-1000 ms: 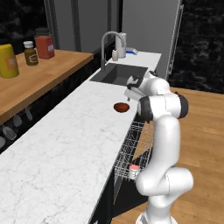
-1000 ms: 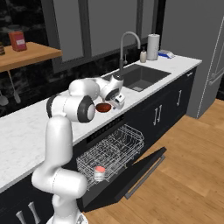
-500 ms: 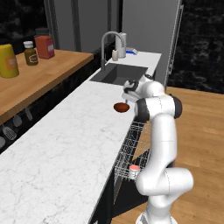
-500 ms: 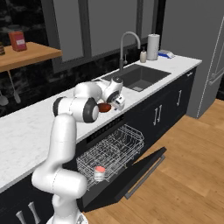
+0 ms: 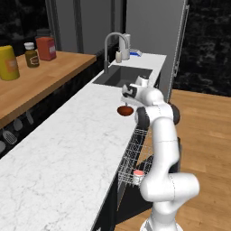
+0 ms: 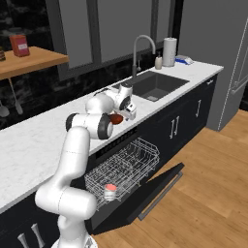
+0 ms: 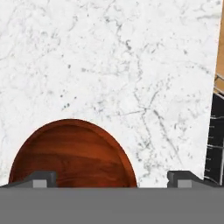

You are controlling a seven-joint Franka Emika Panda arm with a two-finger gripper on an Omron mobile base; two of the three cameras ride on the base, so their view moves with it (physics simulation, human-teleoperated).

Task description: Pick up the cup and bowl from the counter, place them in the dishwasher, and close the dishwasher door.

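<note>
The hand (image 7: 111,179) was fully open and held nothing. In the hand view its two dark fingertips (image 7: 41,178) rose at the bottom edge, far apart, and the bowl (image 7: 72,154) sat at the lower left between them, nearer to the left tip. I think the hand was spread so wide because the bowl is broad and its rim must pass between the fingers.

The bowl (image 5: 125,110) stood upright on the white marble desk (image 5: 67,153), its opening facing up. It is round, so I could find no long axis; only its shallow inside and smooth wood-like grain were visible. In the left base view it was in the middle of the frame, close to the front edge of the desk and just under the hand (image 5: 127,92), with the dark sink (image 5: 124,76) above it in the picture.

The cup (image 6: 111,190) was already in the silver rack (image 6: 127,167) of the dishwasher, at the lower middle of the right base view. It stood upright with the pinkish-red top up. The dishwasher door (image 6: 155,191) lay folded down and open, probably left so because the bowl has not yet gone in.
</note>
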